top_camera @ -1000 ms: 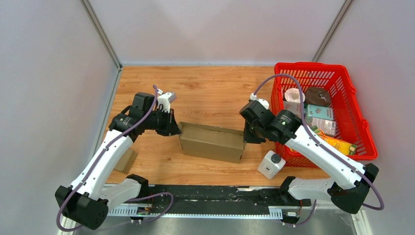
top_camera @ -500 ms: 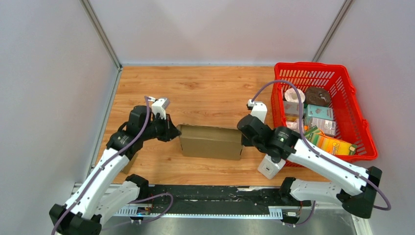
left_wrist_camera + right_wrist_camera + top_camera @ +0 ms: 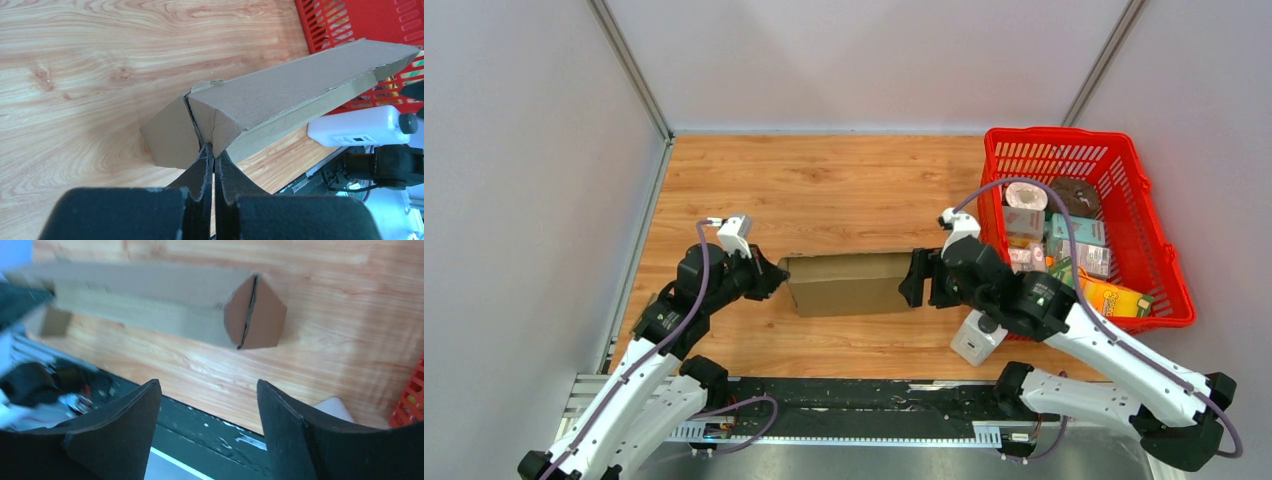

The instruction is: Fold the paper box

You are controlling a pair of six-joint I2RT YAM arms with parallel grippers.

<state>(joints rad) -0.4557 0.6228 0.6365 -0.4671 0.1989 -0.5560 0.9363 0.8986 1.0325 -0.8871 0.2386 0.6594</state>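
Top view: long brown cardboard box held above wooden table, spanning between left gripper and right gripper; body looks formed.
Left wrist: clenched, tips against left-end flaps dead ahead; pinching cardboard.
Right wrist: released, jaws wide, right-end flaps folded in, just ahead, not touching.
Probably nearly done; ends may need tucking.

paper box: held above wooden table, end flaps meeting | right end effector: jaws spread, not touching it
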